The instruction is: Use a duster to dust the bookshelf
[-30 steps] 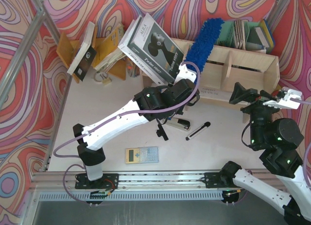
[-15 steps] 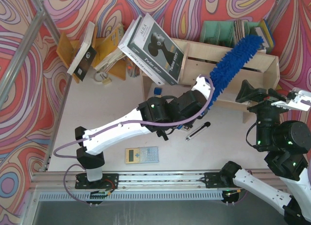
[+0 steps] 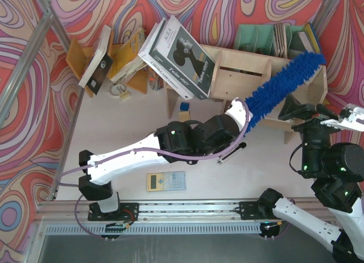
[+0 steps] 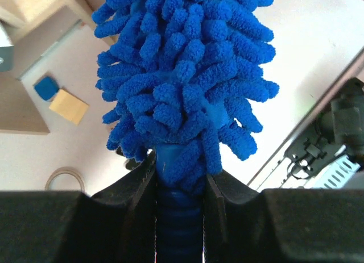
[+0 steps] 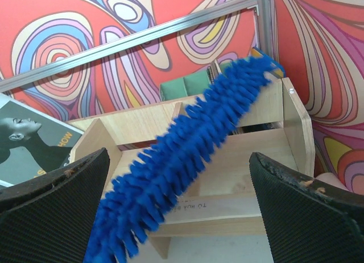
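Observation:
The pale plywood bookshelf (image 3: 242, 75) lies at the back right, its dividers forming open compartments (image 5: 250, 161). My left gripper (image 3: 238, 111) is shut on the short handle of the blue fluffy duster (image 3: 281, 86), which slants up to the right across the shelf's right half, its tip near the right end panel. In the left wrist view the duster (image 4: 182, 75) fills the middle and its ribbed handle (image 4: 181, 217) sits pinched between both fingers. My right gripper (image 5: 179, 189) stands wide open in front of the shelf's right end, nothing between its fingers, with the duster (image 5: 182, 161) passing beyond them.
A large black-and-white book (image 3: 179, 55) leans on the shelf's left end. An orange-yellow book rack (image 3: 114, 61) with books stands at the back left, a green file organiser (image 3: 256, 38) behind the shelf. A calculator (image 3: 165, 180) and a black pen (image 3: 230, 154) lie on the table.
My left arm has swung the duster rightwards along the shelf, from the left-middle compartment to the right end. The right gripper stayed wide open and shifted slightly right.

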Tool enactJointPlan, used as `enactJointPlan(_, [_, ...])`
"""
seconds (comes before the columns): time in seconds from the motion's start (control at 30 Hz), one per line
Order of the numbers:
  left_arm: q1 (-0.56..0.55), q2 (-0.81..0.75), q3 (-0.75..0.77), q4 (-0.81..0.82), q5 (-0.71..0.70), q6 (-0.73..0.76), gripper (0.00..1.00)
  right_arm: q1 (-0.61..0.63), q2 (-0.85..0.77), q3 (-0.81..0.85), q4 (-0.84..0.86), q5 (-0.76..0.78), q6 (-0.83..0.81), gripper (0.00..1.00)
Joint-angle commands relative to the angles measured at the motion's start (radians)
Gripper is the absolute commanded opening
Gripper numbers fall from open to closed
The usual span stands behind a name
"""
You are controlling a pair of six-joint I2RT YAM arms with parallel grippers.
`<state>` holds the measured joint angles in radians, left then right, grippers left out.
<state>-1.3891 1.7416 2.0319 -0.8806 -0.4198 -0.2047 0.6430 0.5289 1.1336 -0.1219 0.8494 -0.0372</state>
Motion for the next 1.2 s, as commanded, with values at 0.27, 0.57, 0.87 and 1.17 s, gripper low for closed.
enactJointPlan(0.27, [0.061, -0.065, -0.032, 0.094, -0.193, -0.029, 0.00, 0.001, -0.026, 0.013, 0.003, 0.023, 0.025, 0.99])
enactJointPlan(0.57, [0.091, 0.027, 0.043, 0.012, -0.122, -0.052, 0.00, 0.002, -0.020, 0.009, -0.004, 0.021, 0.028, 0.99])
enactJointPlan(0.87, [0.035, 0.048, 0.070, 0.034, -0.019, 0.028, 0.00, 0.001, -0.021, -0.003, 0.001, 0.027, 0.027, 0.99])
enactJointPlan(1.17, [-0.031, -0.105, -0.135, 0.224, 0.096, 0.079, 0.00, 0.001, -0.018, -0.004, 0.006, 0.024, 0.029, 0.99])
